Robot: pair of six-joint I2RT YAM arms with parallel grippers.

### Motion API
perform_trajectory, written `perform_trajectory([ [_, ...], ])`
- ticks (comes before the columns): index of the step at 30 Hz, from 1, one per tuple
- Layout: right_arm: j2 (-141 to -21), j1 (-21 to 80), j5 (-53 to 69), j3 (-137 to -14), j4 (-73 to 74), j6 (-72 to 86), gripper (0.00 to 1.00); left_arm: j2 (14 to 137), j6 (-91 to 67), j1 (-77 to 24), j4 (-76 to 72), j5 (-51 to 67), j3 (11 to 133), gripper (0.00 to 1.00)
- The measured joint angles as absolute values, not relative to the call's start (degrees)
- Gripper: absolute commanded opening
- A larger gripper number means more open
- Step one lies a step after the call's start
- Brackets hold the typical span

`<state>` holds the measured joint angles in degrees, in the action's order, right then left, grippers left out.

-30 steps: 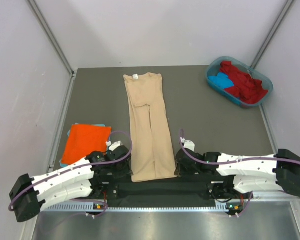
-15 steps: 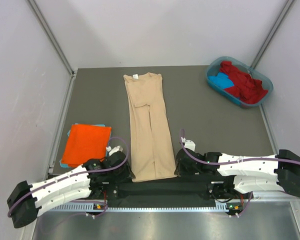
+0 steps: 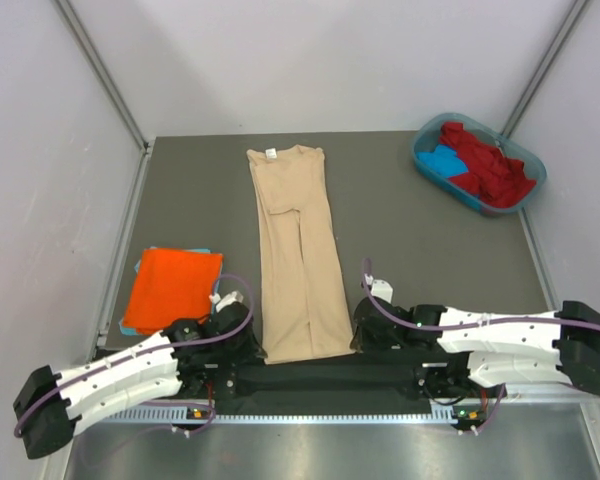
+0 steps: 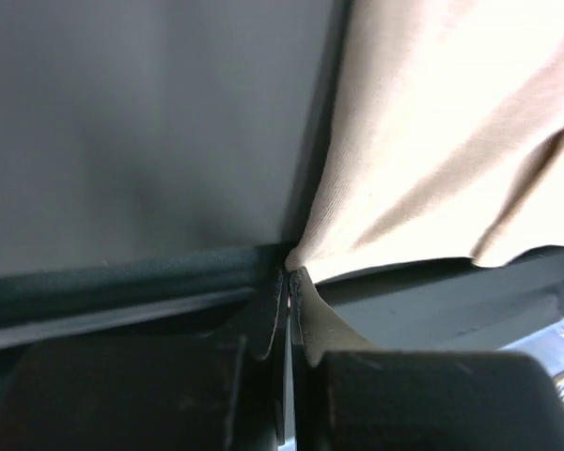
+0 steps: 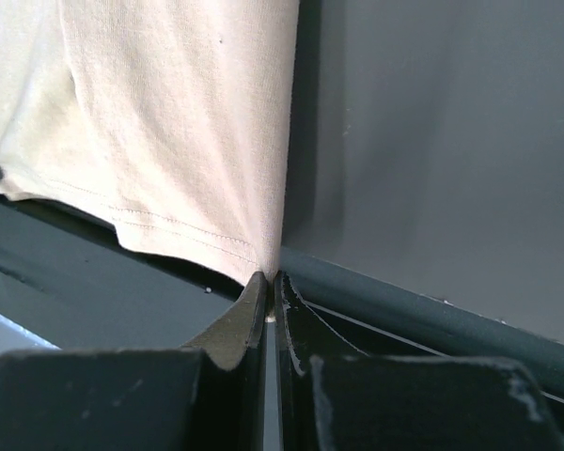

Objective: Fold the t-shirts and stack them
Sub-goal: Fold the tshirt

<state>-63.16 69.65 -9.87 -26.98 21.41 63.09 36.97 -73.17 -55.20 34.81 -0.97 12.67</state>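
The beige t-shirt [image 3: 295,250], folded into a long strip, lies along the middle of the tabletop [image 3: 410,240]. The left end effector [image 4: 289,277] is pinched tight on its near left hem corner, the right end effector [image 5: 266,280] on the near right corner; the orange t-shirt [image 3: 173,285] lies folded at left

- Long beige-tan cotton t-shirt [image 3: 295,250] lies mid-way across the dark grey table [image 3: 410,240], collar at 12 o'clock, hem at 6.
- Folded orange cotton t-shirt [image 3: 175,285] lies at its 8 o'clock.
- Teal-blue oval plastic tub [image 3: 418,152] sits at 2 o'clock, with red cotton t-shirts [image 3: 490,165] and a blue cotton t-shirt [image 3: 442,160] inside.
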Motion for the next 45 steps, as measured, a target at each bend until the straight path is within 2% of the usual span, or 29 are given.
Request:
perform_trajectory([
  [6, -61.43, 69.65, -10.81, -28.34, 24.29, 62.57, 0.0, 38.5, -73.84, -55.2, 36.42, -0.97, 19.16, 0.0],
  [15, -61.76, 69.54, -10.87, -30.17, 25.12, 61.01, 0.0, 40.03, -75.4, -55.18, 35.4, -0.12, 19.62, 0.0],
  [19, -63.11, 66.48, -10.39, -32.4, 26.65, 57.36, 0.0, 42.17, -74.67, -53.56, 35.88, -1.17, 21.56, 0.0],
  [22, -64.58, 61.19, -9.1, -35.79, 27.2, 52.6, 0.0, 46.83, -71.79, -48.51, 35.48, -0.4, 24.73, 0.0],
  [26, -68.79, 53.58, -6.5, -42.09, 27.42, 45.52, 0.0, 54.65, -66.46, -36.93, 32.95, 4.23, 28.75, 0.0],
  [32, -80.62, 45.54, -2.57, -53.21, 26.46, 35.33, 0.0, 68.2, -56.8, -23.33, 31.64, 8.73, 41.47, 0.0],
  [39, -97.67, 38.57, 0.56, -71.4, 27.94, 25.8, 0.0, 84.16, -49.65, -15.09, 30.46, 10.39, 57.41, 0.0],
  [45, -107.7, 34.48, 2.57, -85.25, 30.89, 20.8, 0.0, 96.18, -47.16, -9.96, 30.61, 13.04, 69.38, 0.0],
])
